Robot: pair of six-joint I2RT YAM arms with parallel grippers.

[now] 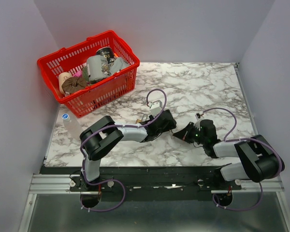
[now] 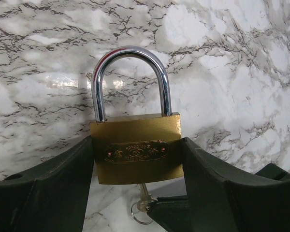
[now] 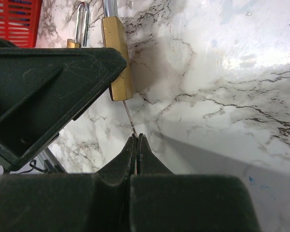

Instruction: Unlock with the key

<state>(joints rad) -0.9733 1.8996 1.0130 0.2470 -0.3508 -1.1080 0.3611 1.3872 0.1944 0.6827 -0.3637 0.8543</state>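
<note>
A brass padlock (image 2: 135,128) with a silver shackle is held just above the marble, and my left gripper (image 2: 137,145) is shut on its body, one finger on each side. The key (image 2: 144,194) has its thin silver blade in the underside of the padlock, with a small ring hanging from it. My right gripper (image 3: 137,137) is shut on the key (image 3: 128,117); its head is hidden between the fingers. In the right wrist view the padlock (image 3: 117,58) shows edge-on. From above, the left gripper (image 1: 168,126) and the right gripper (image 1: 180,135) meet tip to tip at mid-table.
A red basket (image 1: 94,99) with several items stands at the back left. A clear bottle (image 1: 70,123) stands near the table's left edge. A second padlock (image 3: 81,24) shows partly behind my left finger (image 3: 48,92).
</note>
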